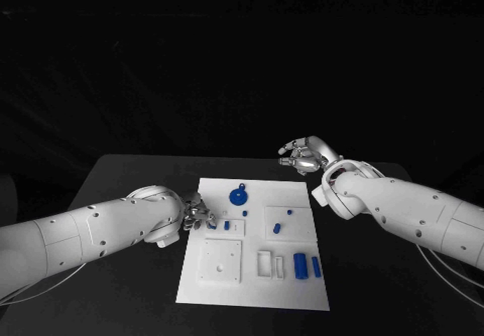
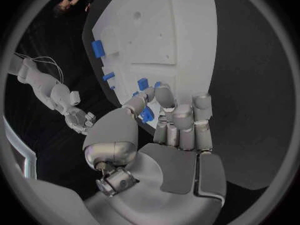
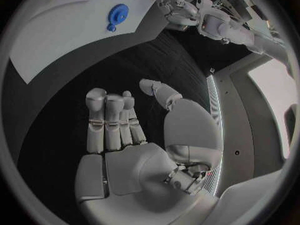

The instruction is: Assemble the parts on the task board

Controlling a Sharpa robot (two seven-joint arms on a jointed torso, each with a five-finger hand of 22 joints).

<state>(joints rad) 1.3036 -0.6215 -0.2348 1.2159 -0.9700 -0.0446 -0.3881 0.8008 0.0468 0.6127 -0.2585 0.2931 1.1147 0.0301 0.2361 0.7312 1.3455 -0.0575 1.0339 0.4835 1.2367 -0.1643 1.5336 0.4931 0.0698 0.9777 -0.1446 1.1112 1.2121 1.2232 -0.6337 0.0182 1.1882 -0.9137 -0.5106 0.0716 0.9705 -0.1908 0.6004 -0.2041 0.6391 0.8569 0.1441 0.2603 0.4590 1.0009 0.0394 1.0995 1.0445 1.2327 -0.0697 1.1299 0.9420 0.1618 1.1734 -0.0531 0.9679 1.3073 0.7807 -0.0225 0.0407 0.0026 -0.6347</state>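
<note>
The task board (image 1: 254, 280) lies in the middle of the black surface (image 1: 131, 175), its long sides running toward twelve o'clock in the head view. The left robot hand (image 1: 196, 215) sits at the board's nine o'clock edge, fingers curled in. In the left wrist view the thumb and a finger pinch a small blue part (image 2: 147, 115), so this robot hand (image 2: 169, 130) is clamped on that piece, right over the board's rim.

On the board, a round blue part (image 1: 238, 195) with a small stem lies toward twelve o'clock. Near the centre, a short blue peg (image 1: 278, 227) stands in a raised white square (image 1: 285, 219), with a tiny blue stud (image 1: 289, 211) just beyond it. A small blue piece (image 1: 227, 225) stands just beside the left robot hand's fingertips, and another tiny one (image 1: 244, 213) is near it. Toward five o'clock two blue cylinders (image 1: 301, 264) lie side by side, just beside a white slotted block (image 1: 271, 263). A larger white square plate (image 1: 221, 261) sits at seven o'clock.

The right robot hand (image 1: 305, 155) is raised beyond the board's one o'clock corner, well apart from it. The right wrist view shows its fingers (image 3: 109, 120) bent and close beside each other, thumb apart, holding nothing.
</note>
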